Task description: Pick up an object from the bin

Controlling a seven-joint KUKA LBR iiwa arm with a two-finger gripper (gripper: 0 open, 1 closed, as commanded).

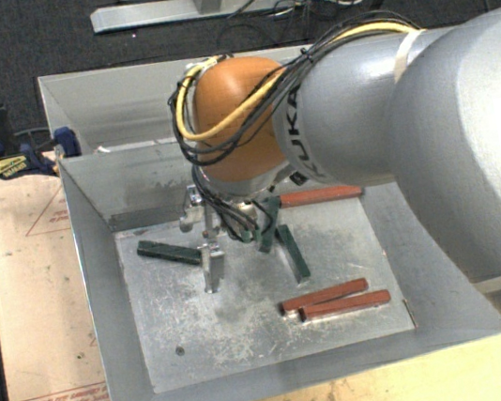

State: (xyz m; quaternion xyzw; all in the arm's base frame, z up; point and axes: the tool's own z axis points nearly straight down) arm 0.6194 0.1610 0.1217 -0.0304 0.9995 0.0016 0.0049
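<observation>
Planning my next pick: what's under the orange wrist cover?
From beneath the orange cover poke a dark green stick and a red stick; the green one's upper end and the red one's left end are covered, like anything else there.

Gripper (213,270) above bin (207,337) floor, just beside dark green bar (169,253)

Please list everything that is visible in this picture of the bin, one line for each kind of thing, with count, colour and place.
bin: one, grey metal, middle of the view
left green stick: one, dark green, left part of the floor
centre green sticks: apparently two, dark green, mid-floor, partly hidden under the wrist
back red stick: one, red-brown, along the back wall
front red sticks: two, red-brown, side by side, front right
gripper: one, metal, over bare floor between the green sticks
arm: one, grey, with orange cover, from the right
</observation>
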